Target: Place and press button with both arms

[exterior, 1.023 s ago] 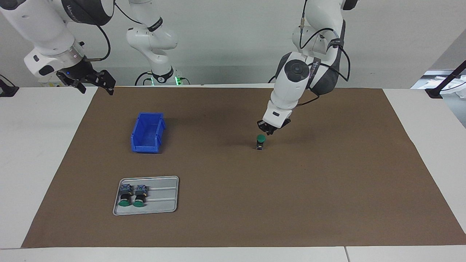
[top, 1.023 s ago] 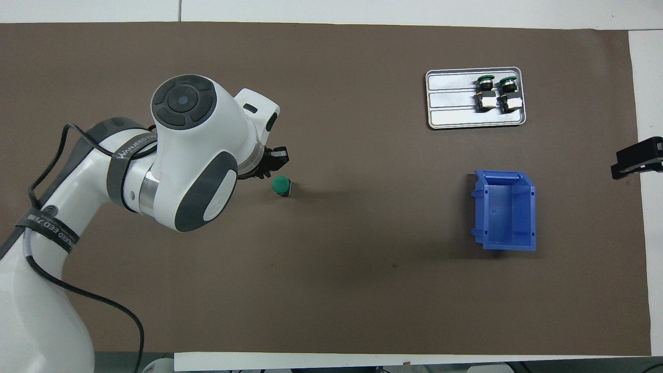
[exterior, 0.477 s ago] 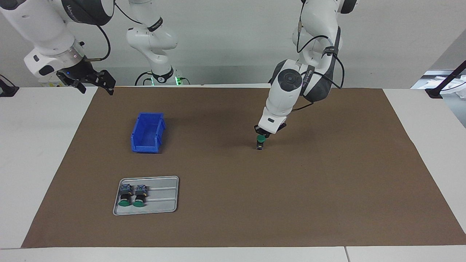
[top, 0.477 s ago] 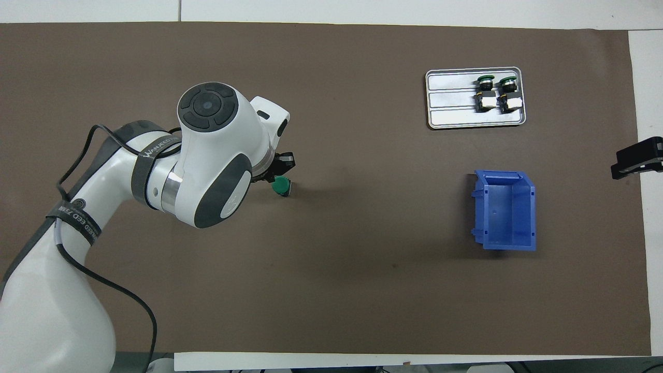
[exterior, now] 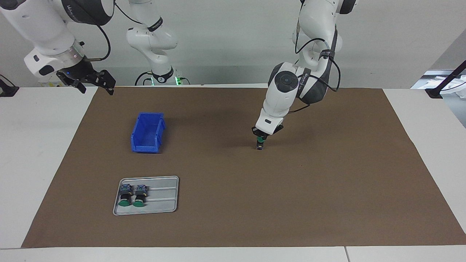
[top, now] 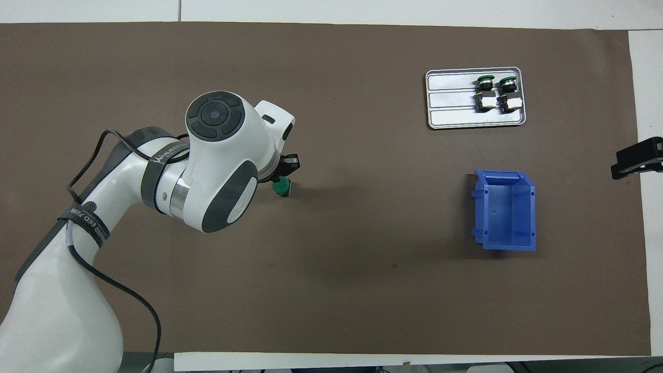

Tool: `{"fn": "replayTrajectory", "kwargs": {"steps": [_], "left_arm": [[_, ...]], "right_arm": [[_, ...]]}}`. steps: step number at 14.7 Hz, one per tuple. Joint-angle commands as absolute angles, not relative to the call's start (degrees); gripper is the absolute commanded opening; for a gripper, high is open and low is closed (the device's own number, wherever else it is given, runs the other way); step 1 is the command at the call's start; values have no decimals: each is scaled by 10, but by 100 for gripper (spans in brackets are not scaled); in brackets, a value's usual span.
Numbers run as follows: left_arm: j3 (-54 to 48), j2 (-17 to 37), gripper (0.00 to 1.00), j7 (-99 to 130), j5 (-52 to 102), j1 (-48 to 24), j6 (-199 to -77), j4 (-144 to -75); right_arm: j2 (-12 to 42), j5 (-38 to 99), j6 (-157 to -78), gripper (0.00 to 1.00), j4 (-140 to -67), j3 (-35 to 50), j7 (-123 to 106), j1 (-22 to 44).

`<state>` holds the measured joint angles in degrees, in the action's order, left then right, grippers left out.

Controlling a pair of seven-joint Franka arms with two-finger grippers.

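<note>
— What sits in the containers?

— The blue bin (exterior: 147, 132) stands open-topped on the brown mat (exterior: 327, 189), toward my right arm's end of the counter (exterior: 36, 163), and I see nothing in it. The grey tray (exterior: 160, 196), farther from me than the bin, carries two spare switches (exterior: 131, 195) lying side by side at one end, green caps pointing away from me; its other grooves are bare.

— And the button?

— The button (exterior: 259, 142) stands upright on the mat, toward my left arm's end, well apart from bin and tray. My left fingers (exterior: 260, 136) are closed tip to tip, holding nothing, and are still coming down just above its green cap.

— Your right side?

— My right fingers (exterior: 95, 84) wait spread wide and empty, up in the air over the mat's corner at the counter's edge.

— Anything hard to make out?

— From overhead, my left wrist covers part of the cap (top: 281, 186), and the button's body is hidden beneath it. Only a dark tip of my right fingers (top: 637, 158) reaches into that view at its edge.
</note>
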<state>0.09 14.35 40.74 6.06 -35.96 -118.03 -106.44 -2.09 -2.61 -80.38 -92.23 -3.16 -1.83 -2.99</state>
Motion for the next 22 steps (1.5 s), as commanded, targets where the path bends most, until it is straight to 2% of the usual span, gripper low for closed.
{"fn": "replayTrajectory", "kwargs": {"steps": [1, 9, 16, 22], "left_arm": [[5, 136, 0, 418, 55, -370, -1198, -1082], [4, 132, 0, 418, 58, -378, -1204, -1095], [4, 115, 0, 410, 58, -380, -1241, -1145], [4, 123, 0, 410, 58, -385, -1261, -1150]], "right_arm": [[-28, -29, -803, 99, -928, -31, -31, -32], [-29, -29, -803, 99, -928, -31, -32, -32], [-28, -29, -803, 99, -928, -31, -32, -32], [-29, -28, -803, 99, -928, -29, -33, -31]]}}
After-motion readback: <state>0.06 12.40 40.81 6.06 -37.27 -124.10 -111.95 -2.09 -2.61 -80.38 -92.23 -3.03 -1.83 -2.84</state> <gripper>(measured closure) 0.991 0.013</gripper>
